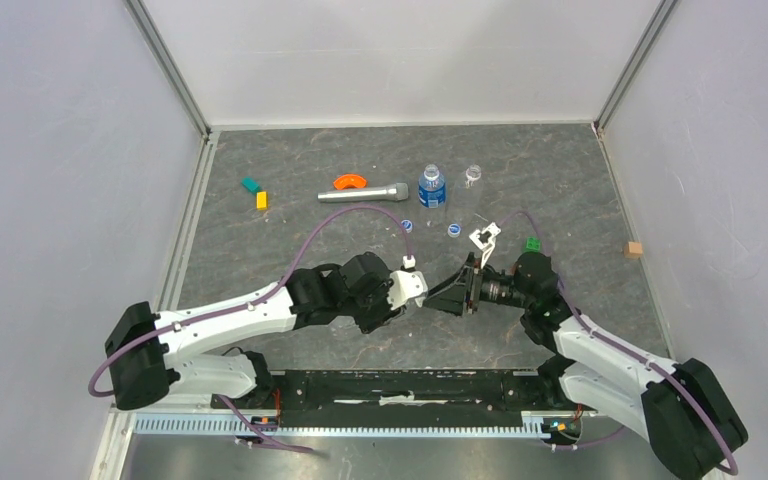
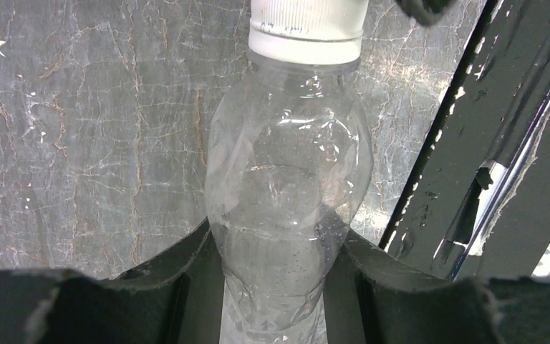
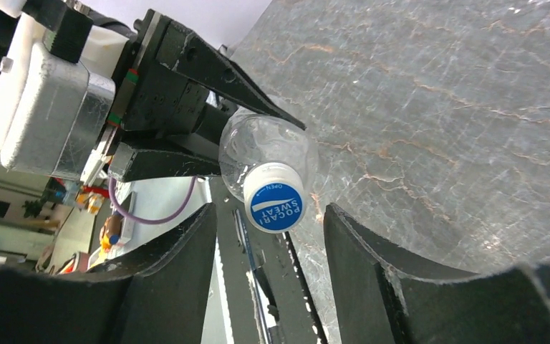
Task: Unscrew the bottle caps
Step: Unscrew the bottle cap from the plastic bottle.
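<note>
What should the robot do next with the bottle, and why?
Probably the right gripper should close its jaws on the cap. The left gripper holds the clear bottle, the cap is still on, and the right jaws stand open either side of it, not touching.

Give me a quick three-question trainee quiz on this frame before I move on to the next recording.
1. True or false: the cap is off the bottle held by the left gripper.
2. How many loose caps lie on the table? A one, B two, C three.
3. Fill in: the right gripper has a finger on either side of the cap, with its jaws ____.
Key: 1 false; 2 B; 3 open.
</note>
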`<state>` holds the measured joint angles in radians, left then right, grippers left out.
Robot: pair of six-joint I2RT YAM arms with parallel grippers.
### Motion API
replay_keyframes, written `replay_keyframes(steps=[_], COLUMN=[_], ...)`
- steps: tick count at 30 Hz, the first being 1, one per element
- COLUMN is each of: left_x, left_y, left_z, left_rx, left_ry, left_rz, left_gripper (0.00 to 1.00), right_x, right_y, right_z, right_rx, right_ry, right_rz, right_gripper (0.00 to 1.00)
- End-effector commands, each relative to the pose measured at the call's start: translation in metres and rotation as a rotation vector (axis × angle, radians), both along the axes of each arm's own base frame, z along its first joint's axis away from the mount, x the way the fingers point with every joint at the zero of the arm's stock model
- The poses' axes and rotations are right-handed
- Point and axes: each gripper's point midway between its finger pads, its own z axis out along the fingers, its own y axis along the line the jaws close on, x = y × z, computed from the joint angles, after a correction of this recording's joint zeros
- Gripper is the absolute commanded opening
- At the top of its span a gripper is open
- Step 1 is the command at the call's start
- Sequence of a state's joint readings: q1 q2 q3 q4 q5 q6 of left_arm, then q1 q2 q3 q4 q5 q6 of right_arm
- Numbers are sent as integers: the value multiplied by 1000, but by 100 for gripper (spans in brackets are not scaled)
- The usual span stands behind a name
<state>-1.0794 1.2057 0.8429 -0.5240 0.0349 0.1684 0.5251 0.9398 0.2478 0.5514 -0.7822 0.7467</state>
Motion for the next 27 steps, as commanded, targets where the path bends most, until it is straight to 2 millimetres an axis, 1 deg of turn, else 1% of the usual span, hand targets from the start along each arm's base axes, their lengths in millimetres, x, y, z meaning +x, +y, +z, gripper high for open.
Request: replay_keyframes(steps=[1, 4, 7, 8, 10, 14, 16, 18, 22, 23, 27], left_x=[6, 5, 2, 2, 3, -2, -6, -13, -30, -33, -44], left_y=[-11, -11, -11, -11, -10, -14, -17, -23, -34, -36, -39], left_z=[14, 12, 10, 10, 9, 13, 16, 21, 30, 32, 37], left_rx=[-16, -9, -10, -9, -7, -34, -53, -82, -144, -154, -184], left_ry=[-54, -48, -40, -40, -41, -29, -14, 15, 90, 103, 142], left_rz=[-46, -48, -56, -54, -50, -76, -94, -122, -184, -194, -235], left_gripper=[18, 18, 18, 18, 18, 18, 18, 20, 21, 21, 22], right_x=[-4, -7, -3, -3, -3, -3, -3, -3, -8, -10, -15], right_y=[12, 16, 16, 16, 16, 16, 16, 16, 17, 17, 14], right_z=[30, 26, 22, 21, 20, 17, 18, 18, 18, 17, 20], right_rx=[67, 63, 60, 59, 59, 48, 45, 39, 20, 16, 2], right_ry=[-78, -70, -63, -62, -65, -94, -124, -174, -306, -344, -505], right_rz=[65, 84, 58, 56, 58, 63, 65, 72, 116, 131, 172], right_gripper=[60, 56, 44, 43, 37, 31, 23, 13, 1, 0, 0])
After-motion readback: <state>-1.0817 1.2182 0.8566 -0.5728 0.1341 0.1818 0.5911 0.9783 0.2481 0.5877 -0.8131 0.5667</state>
